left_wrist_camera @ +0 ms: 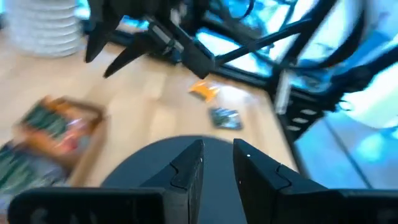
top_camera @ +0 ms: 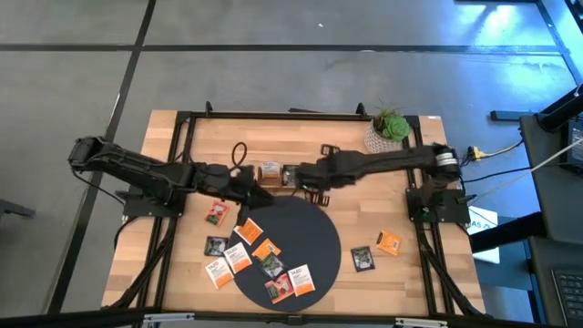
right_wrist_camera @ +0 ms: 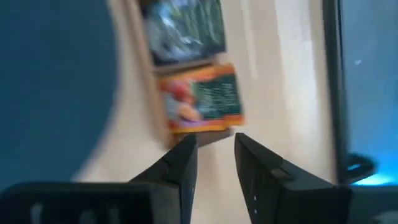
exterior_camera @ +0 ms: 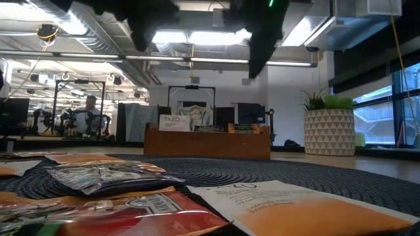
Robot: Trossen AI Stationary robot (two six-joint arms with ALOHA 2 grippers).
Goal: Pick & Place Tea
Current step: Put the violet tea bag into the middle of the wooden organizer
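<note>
Nearest, most of the tea sachets (top_camera: 260, 260) lie scattered over the near-left edge of the dark round mat (top_camera: 305, 232) and the wooden table (top_camera: 401, 282) beside it, orange, red, black and white ones, some overlapping. Two more sachets (top_camera: 376, 251) lie apart on the table to the mat's right. Past the mat's far edge, the left gripper (top_camera: 258, 189) hangs with its fingers (left_wrist_camera: 186, 168) parted and nothing between them. The right gripper (top_camera: 293, 178) hangs facing it, fingers (right_wrist_camera: 180, 158) likewise apart and empty, above the brown wooden tray (top_camera: 270, 171), which holds sachets. A potted plant (top_camera: 387, 130) stands at the far right.
</note>
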